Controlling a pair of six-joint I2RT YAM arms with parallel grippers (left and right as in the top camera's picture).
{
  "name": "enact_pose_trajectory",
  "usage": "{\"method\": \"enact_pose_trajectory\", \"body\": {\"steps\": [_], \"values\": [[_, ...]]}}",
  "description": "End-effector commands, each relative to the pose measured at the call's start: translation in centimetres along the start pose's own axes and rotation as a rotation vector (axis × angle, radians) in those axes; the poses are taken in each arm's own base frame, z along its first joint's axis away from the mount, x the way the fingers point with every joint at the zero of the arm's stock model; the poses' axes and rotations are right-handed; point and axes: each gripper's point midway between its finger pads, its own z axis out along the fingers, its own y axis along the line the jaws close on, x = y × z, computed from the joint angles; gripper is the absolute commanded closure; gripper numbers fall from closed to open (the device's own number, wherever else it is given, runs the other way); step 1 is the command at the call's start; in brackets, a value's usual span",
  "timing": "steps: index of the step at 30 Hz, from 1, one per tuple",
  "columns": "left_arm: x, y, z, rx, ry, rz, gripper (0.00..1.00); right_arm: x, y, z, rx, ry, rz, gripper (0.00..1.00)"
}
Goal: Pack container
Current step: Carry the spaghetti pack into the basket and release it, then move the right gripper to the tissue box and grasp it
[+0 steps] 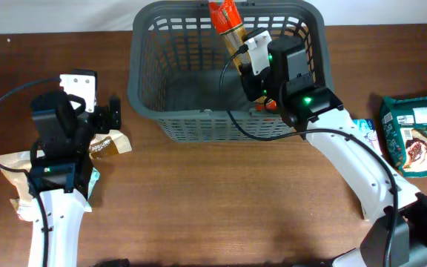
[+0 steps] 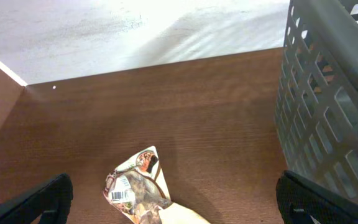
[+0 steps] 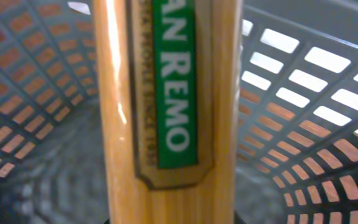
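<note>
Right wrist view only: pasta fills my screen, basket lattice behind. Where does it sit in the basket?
Observer: Overhead, the right claw holds the pasta within the basket outline, orange end toward the far rim.
Operator: Anything left outside?
Observer: A green bag lies on the table, right of the basket.
Operator: Left arm?
Observer: The left claw is open over a tan packet, left of the basket.

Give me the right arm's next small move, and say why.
Probably open the right fingers and let the pasta packet drop into the container. The right fingers are shut on the packet inside the container. The wrist view shows lattice walls on both sides of it, and it seems to stand on end clear of the base, so releasing now would likely leave it inside the container.
</note>
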Motion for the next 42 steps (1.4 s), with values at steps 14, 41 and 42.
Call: {"method": "enact_pose_trajectory", "body": {"steps": [14,41,42], "values": [[0.3,0.2,0.2,-0.009,0.009,0.014,0.01,-4.8,-1.9,-3.2,-0.040,-0.153,0.027,0.01],[1.2,0.0,1.4,0.000,0.040,0.023,0.01,9.3,-26.3,-31.2,0.566,0.455,0.688,0.05],[1.3,0.0,1.4,0.001,0.044,0.039,0.01,10.4,-25.9,-31.0,0.535,0.509,0.685,0.12]]}}
